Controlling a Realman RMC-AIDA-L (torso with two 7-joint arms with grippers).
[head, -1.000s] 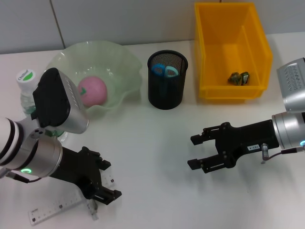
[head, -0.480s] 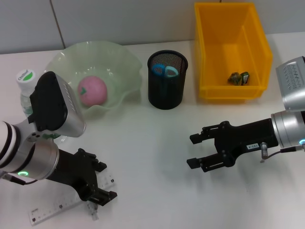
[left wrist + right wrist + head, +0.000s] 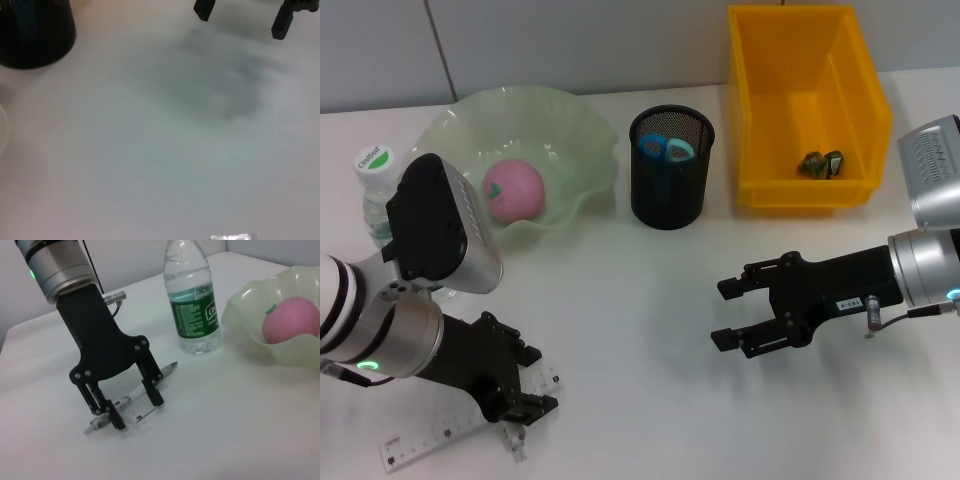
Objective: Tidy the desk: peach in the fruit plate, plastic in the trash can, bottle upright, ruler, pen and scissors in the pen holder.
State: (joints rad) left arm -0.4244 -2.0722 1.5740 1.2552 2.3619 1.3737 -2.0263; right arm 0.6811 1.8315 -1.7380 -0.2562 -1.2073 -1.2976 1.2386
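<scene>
The clear ruler [image 3: 420,444] and a white pen [image 3: 107,415] lie together at the near left of the desk. My left gripper [image 3: 526,402] is open low over them, and its fingers [image 3: 156,399] straddle the ruler's end [image 3: 140,413]. The pink peach [image 3: 513,190] sits in the green fruit plate [image 3: 590,150]. A bottle [image 3: 375,190] stands upright beside the plate. Blue scissors [image 3: 665,148] stick out of the black mesh pen holder [image 3: 671,190]. Crumpled plastic [image 3: 823,163] lies in the yellow bin [image 3: 760,120]. My right gripper [image 3: 730,314] hovers open at mid right, holding nothing.
The left arm's wrist housing [image 3: 435,225] hides part of the fruit plate's near rim and the bottle's lower half. The pen holder [image 3: 30,30] and the right gripper's fingertips [image 3: 202,7] show in the left wrist view.
My left gripper has shifted slightly left and toward the near edge, settling over the pen and ruler. The right gripper has barely moved.
</scene>
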